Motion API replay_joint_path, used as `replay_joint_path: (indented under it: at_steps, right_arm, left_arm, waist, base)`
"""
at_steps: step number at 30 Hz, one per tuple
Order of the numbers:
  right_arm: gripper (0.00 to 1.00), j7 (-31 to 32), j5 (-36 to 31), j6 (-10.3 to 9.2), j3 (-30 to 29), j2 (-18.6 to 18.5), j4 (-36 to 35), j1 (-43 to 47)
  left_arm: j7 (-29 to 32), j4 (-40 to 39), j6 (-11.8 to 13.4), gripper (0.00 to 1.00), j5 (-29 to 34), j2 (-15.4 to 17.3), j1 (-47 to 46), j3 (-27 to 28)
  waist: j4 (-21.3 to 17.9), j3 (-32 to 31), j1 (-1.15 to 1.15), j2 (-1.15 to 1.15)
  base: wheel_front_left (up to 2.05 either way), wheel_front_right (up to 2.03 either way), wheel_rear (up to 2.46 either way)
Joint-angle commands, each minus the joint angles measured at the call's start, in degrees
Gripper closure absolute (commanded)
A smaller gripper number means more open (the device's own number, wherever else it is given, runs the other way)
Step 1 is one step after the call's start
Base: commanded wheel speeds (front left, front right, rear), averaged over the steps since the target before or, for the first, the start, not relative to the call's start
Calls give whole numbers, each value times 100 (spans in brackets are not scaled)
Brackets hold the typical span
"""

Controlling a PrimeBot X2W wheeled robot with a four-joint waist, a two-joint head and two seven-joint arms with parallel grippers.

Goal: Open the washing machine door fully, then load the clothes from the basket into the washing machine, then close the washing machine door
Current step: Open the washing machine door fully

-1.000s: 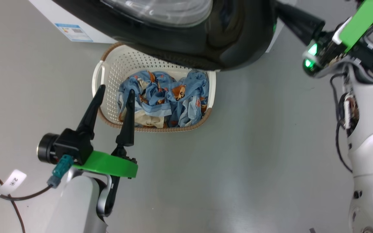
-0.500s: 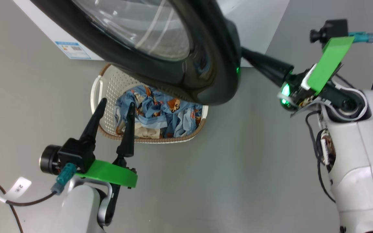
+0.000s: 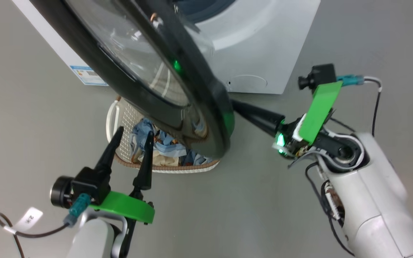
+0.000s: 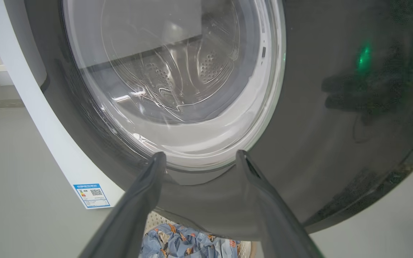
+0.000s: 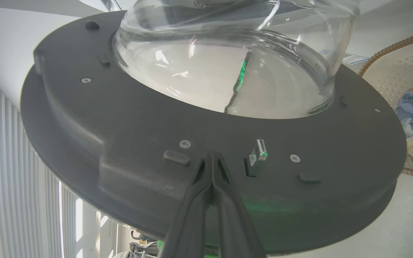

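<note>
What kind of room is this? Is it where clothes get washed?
Most likely a laundry corner, though it might be a test room. A big white washing machine stands with its round door open, and a basket of clothes sits on the plain grey floor nearby.

Glossy black round washing machine door (image 3: 199, 86) with bulging glass stands part open on the white boxy washing machine (image 3: 264, 46), overhanging the cream perforated basket (image 3: 127, 118) holding crumpled light blue printed clothes (image 3: 161, 147).

Bot's got pale grey forearms (image 3: 371, 200), long black pointy fingers (image 3: 110, 152), bright green wrist plates (image 3: 127, 211), teal plugs (image 3: 78, 209), black cables (image 3: 375, 107), one white tag (image 3: 29, 219).
</note>
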Motion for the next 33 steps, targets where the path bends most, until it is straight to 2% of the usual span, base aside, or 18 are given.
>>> replay_joint_path:
  at_steps: [1, 19, 27, 33]
  right_arm:
    - [100, -53, 90, 10, 224, 166, -192, 112]
    - [100, -602, 755, 10, 1343, 166, -74, 397]
    - [100, -771, 870, 10, 1447, 166, 2, 446]
    - [100, -1091, 902, 10, 1229, 161, 0, 547]
  left_arm:
    - [-46, -89, -16, 0, 48, 111, 78, 136]
    - [-46, -4, 15, 0, -5, 111, 284, 55]
    - [-46, -1, 21, 0, -9, 111, 319, 51]
    - [-46, 6, 25, 0, -6, 111, 361, 67]
  waist:
    - [38, -85, 0, 0]
    - [189, -411, 0, 0]
    - [198, -454, 0, 0]
    - [154, -497, 0, 0]
  base:
    - [0, 0, 0]
    - [0, 0, 0]
    - [0, 0, 0]
    - [0, 0, 0]
